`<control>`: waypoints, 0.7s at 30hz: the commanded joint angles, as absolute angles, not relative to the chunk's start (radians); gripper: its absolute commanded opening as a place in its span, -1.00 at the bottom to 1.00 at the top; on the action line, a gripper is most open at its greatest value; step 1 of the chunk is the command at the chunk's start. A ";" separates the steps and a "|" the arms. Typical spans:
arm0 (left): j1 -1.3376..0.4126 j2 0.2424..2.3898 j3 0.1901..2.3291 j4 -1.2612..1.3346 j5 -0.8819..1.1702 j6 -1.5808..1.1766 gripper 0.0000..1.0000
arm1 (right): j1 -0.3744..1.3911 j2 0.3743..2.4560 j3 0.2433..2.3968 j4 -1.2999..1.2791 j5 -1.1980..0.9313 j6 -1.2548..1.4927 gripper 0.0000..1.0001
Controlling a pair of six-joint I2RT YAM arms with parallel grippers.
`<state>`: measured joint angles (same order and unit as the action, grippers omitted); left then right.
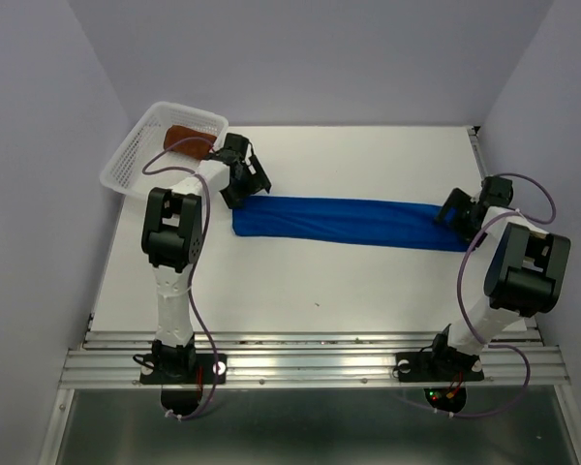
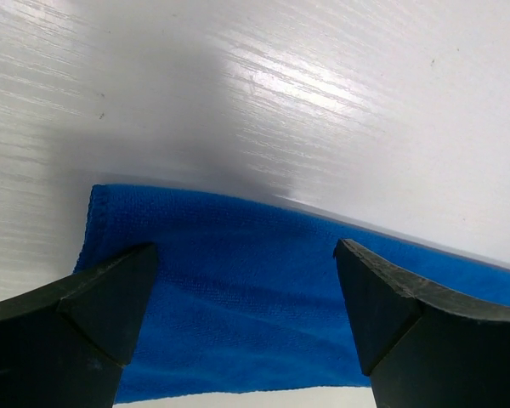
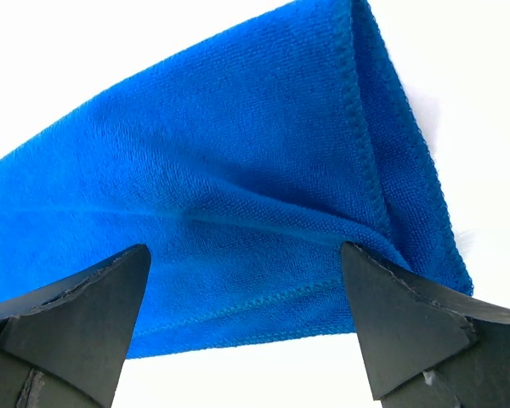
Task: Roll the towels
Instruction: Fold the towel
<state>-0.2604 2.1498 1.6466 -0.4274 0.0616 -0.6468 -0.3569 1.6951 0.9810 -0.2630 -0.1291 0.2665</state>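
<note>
A long royal-blue towel (image 1: 353, 222) lies folded flat across the middle of the white table. My left gripper (image 1: 255, 181) hovers over its left end, open; the left wrist view shows the blue towel (image 2: 255, 297) lying flat between the spread fingers (image 2: 110, 297). Over the right end stands my right gripper (image 1: 448, 208), open too, the blue towel's stitched hem (image 3: 263, 221) between its fingers (image 3: 399, 314), with nothing gripped. A rust-brown towel (image 1: 187, 137) lies rolled in the white basket.
The white mesh basket (image 1: 136, 160) stands tilted at the table's far left corner, just behind the left arm. Purple-grey walls close in on three sides. A metal rail (image 1: 310, 360) runs along the near edge with both arm bases on it.
</note>
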 commanded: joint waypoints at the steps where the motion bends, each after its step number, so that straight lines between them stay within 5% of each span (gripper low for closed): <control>1: -0.224 2.177 1.592 -0.440 0.038 -0.624 0.98 | -0.385 1.741 0.963 -0.264 -0.132 0.204 1.00; 10: -0.264 2.096 1.650 -0.422 0.121 -0.580 0.98 | -0.385 1.588 1.044 -0.264 -0.276 0.117 1.00; 17: -0.272 1.982 1.628 -0.477 0.045 -0.571 0.98 | -0.385 1.581 1.103 -0.333 -0.009 0.141 1.00; 21: -0.272 1.922 1.527 -0.457 0.049 -0.572 0.98 | -0.394 1.647 1.144 -0.336 -0.177 0.130 1.00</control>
